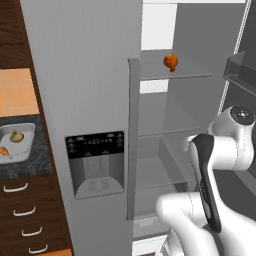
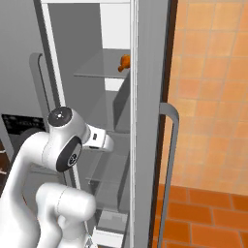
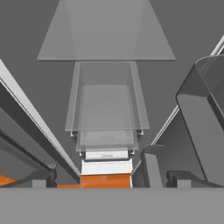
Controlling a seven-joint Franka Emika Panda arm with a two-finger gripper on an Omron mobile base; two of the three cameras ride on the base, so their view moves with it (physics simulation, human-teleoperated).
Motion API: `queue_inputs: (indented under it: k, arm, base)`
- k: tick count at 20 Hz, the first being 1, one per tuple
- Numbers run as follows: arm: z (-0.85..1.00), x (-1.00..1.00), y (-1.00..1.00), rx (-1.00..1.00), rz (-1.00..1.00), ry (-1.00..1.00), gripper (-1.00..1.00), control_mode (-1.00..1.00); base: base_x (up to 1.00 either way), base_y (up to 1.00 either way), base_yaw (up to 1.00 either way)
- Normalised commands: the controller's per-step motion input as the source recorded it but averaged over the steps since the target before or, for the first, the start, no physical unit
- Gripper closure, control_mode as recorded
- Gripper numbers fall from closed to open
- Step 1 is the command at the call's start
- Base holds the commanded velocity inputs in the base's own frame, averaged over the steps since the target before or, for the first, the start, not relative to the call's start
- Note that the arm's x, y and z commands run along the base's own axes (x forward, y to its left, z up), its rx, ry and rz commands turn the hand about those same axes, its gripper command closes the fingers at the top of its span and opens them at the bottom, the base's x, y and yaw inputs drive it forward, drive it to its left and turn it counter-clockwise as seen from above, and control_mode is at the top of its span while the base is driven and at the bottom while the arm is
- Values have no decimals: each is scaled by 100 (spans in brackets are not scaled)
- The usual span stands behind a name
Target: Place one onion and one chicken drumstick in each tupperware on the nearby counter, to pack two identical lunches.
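Fridge open, end effector spread and empty, one drumstick waiting on the top shelf.

I have the arm (image 1: 210,165) reaching into the open fridge (image 1: 85,75), because part of the lunch is kept cold there: a drumstick (image 1: 171,62) sits alone on the upper glass shelf (image 1: 185,75), near its middle, well above where my hand is pointing. The hand view looks down past the lower shelves to a clear drawer (image 3: 106,105), so I judge I need to lift and tilt up before any grasp. The end effector (image 3: 107,178) stands wide apart with nothing between its tips. Far left on the counter (image 1: 25,165), one tupperware (image 1: 29,131) already holds an onion (image 1: 17,135) and a drumstick (image 1: 4,150), so that lunch looks packed; I cannot see the second tray from here.
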Motion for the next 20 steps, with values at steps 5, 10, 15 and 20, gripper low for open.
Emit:
queue_inputs:
  k: [5, 10, 15, 20]
  arm:
    - [27, 45, 0, 0, 0, -3, -100, -100]
    - [57, 37, 2, -2, 0, -16, -100, -100]
    - [66, 14, 1, 0, 0, -17, -100, -100]
    - [67, 11, 6, 0, 0, -18, -100, -100]
  base:
    - [0, 0, 0]
    - [0, 0, 0]
    - [0, 0, 0]
    - [0, 0, 0]
